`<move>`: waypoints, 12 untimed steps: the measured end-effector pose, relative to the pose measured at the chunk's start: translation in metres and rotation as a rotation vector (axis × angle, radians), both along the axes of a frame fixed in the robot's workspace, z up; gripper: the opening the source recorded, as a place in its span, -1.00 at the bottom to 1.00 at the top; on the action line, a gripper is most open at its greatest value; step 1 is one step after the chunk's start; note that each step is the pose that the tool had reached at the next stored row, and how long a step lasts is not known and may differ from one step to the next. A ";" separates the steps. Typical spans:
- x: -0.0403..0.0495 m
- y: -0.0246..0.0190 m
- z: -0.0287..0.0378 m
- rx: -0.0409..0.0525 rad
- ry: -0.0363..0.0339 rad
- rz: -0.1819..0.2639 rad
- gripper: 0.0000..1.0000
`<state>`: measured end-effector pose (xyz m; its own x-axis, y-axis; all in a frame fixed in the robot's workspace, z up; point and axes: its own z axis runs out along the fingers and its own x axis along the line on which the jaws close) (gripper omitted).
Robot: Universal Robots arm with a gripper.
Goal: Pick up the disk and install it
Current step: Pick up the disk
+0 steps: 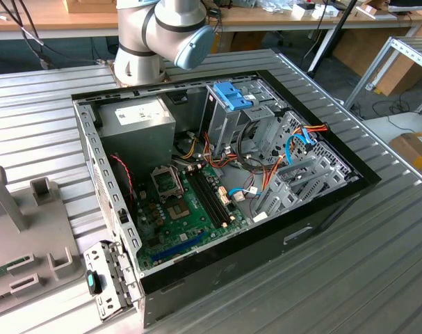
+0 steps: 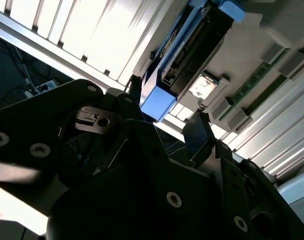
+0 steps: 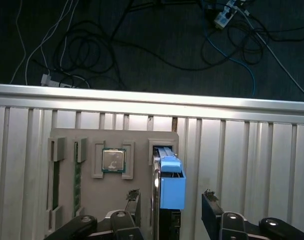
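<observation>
Ok, gripper (image 3: 171,194) fingers spread wide, one each side of the flat dark grey rectangular disk w/ bright blue plastic rails (image 3: 170,170), not clamped on it. The disk stands on edge in a slot of the flat grey plastic fixture plate (image 3: 141,142), near a square silver CPU chip (image 3: 113,160), on the ribbed aluminium table (image 3: 242,160). Exterior view: open black PC case (image 1: 315,223) lies on same table.

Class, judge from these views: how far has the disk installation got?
Nothing done yet: the disk stands in its slot in the grey fixture. In hand: the gripper is open, fingers either side of it. Left: lifting and fitting into the computer case.
</observation>
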<state>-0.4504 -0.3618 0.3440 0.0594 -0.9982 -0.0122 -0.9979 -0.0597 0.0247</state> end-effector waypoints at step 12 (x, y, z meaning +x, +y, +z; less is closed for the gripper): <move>-0.0027 0.0001 -0.0066 0.0116 -0.0001 0.000 0.20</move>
<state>-0.4531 -0.3617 0.3374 0.0592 -0.9980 -0.0238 -0.9979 -0.0598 0.0239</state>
